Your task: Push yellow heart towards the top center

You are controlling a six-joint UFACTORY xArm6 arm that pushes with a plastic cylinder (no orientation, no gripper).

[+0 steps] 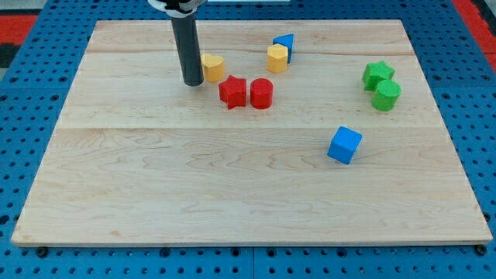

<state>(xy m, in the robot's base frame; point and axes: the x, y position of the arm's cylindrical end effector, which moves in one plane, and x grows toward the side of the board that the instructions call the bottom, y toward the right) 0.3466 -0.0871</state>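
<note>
While the rod stands upright, my tip (193, 81) touches the yellow heart (213, 67) on its left; no gripper is fitted. Around the heart: 1 yellow, 2 red, 2 blue, 2 green blocks.

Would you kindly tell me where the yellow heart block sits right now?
The yellow heart block sits near the view's top, left of centre, just right of my tip and up-left of the red star block.
</note>
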